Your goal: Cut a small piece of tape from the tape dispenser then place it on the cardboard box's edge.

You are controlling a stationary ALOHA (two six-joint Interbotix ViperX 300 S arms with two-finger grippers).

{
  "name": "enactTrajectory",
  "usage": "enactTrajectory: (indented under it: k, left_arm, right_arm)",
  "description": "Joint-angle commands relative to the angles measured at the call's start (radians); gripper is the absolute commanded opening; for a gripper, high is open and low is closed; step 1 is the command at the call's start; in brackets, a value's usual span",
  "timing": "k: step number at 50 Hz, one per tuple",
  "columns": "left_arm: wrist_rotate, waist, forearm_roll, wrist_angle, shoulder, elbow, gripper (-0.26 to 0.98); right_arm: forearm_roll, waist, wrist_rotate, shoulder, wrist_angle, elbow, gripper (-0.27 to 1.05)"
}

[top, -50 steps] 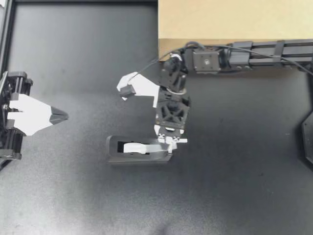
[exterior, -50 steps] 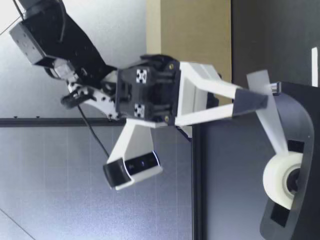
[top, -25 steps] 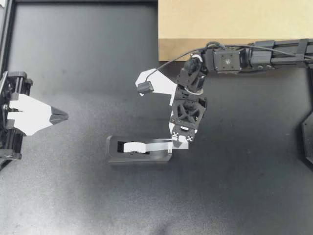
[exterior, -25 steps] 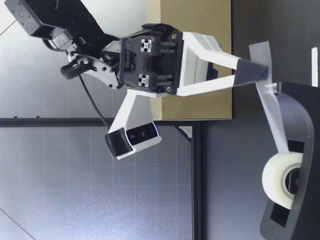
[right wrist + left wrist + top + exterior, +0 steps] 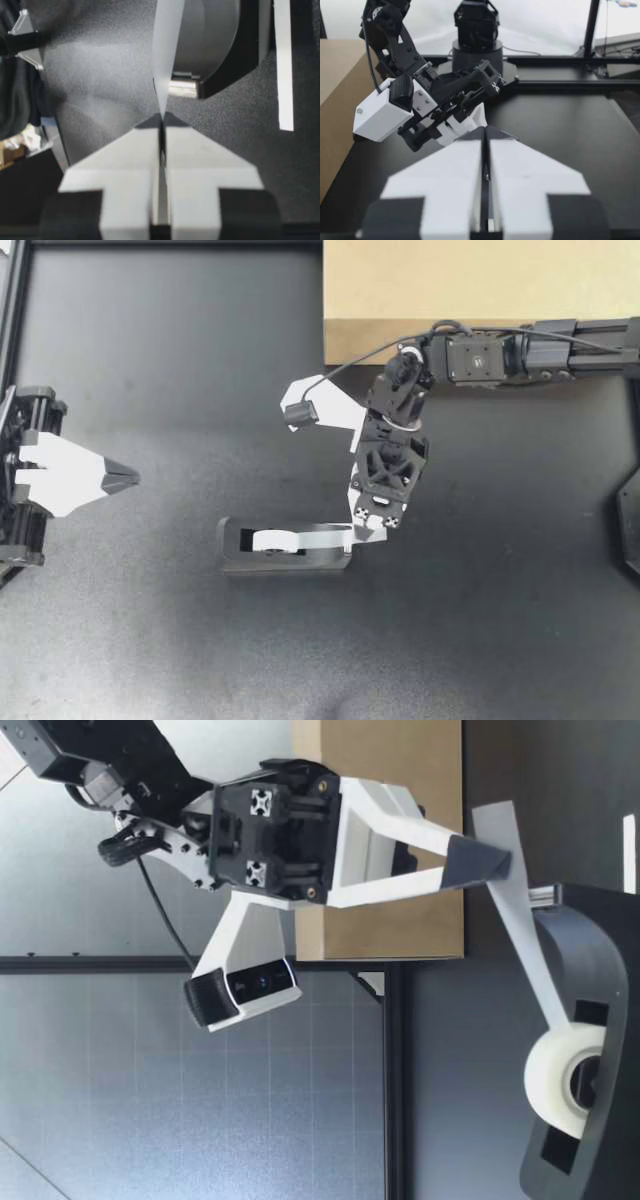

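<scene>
1. The right gripper (image 5: 483,863) hangs above the tape dispenser (image 5: 612,970), its fingers pinched on a tape strip (image 5: 525,955).
2. The strip runs straight from the roll (image 5: 560,1080) toward eleven o'clock in the low view.
3. A cardboard box (image 5: 390,925) stands behind the gripper.

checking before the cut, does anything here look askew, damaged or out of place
Nothing stands out. My right gripper pinches a translucent tape strip. The strip is taut and uncut, running from the white roll in the upright black tape dispenser.
</scene>
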Motion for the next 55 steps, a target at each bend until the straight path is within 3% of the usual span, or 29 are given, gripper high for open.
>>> enactTrajectory:
  k: [1,39,55]
  left_arm:
    - [0.002,-0.002,0.0,-0.009,0.005,-0.012,-0.12]
    - [-0.002,-0.002,-0.002,-0.009,0.028,-0.011,-0.12]
    - [-0.005,0.002,-0.044,-0.017,0.16,-0.057,-0.12]
  right_arm:
    - [0.008,-0.006,-0.003,-0.032,0.005,-0.003,-0.08]
    - [-0.002,0.028,-0.006,0.029,-0.163,0.091,-0.08]
    - [-0.11,0.028,0.017,-0.218,-0.284,0.101,-0.08]
